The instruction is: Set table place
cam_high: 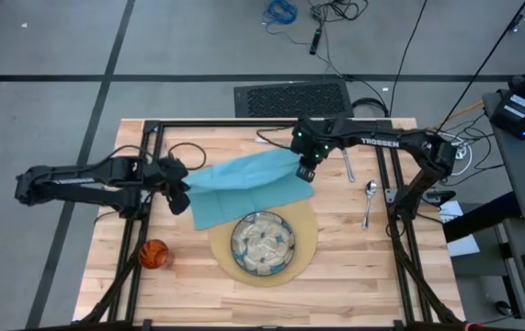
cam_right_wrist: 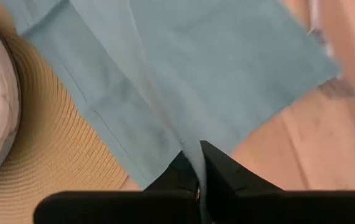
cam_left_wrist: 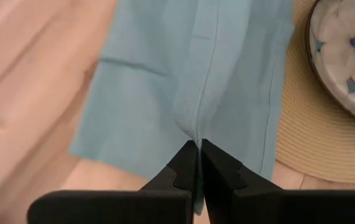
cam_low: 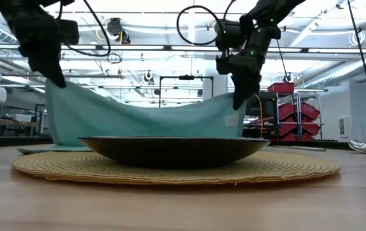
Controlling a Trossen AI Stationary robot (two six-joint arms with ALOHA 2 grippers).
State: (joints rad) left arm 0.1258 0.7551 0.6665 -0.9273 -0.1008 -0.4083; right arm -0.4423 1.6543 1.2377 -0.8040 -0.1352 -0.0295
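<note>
The light-blue napkin (cam_high: 244, 184) hangs between my two grippers, beyond the patterned plate (cam_high: 263, 244) on the round tan mat (cam_high: 310, 241). My left gripper (cam_high: 181, 188) is shut on its left end, my right gripper (cam_high: 304, 172) on its right end. In the low view the napkin (cam_low: 144, 119) sags between them, and its lower part reaches the table behind the plate (cam_low: 170, 149). An orange cup (cam_high: 154, 254) stands near the left front. A spoon (cam_high: 369, 200) and another piece of cutlery (cam_high: 348, 165) lie at the right. My left gripper pinches a raised fold of the napkin's left end (cam_left_wrist: 193, 127) between its two fingers, slanting down from above. The cloth hangs below the fingers. My right gripper pinches a fold at the napkin's right end (cam_right_wrist: 189, 144) between its two fingers, pointing steeply down. The cloth between the grippers sags slack.
Black frame rails (cam_high: 147, 198) run along both sides of the table (cam_high: 188, 285). Bare wood lies in front of the mat and right of the spoon.
</note>
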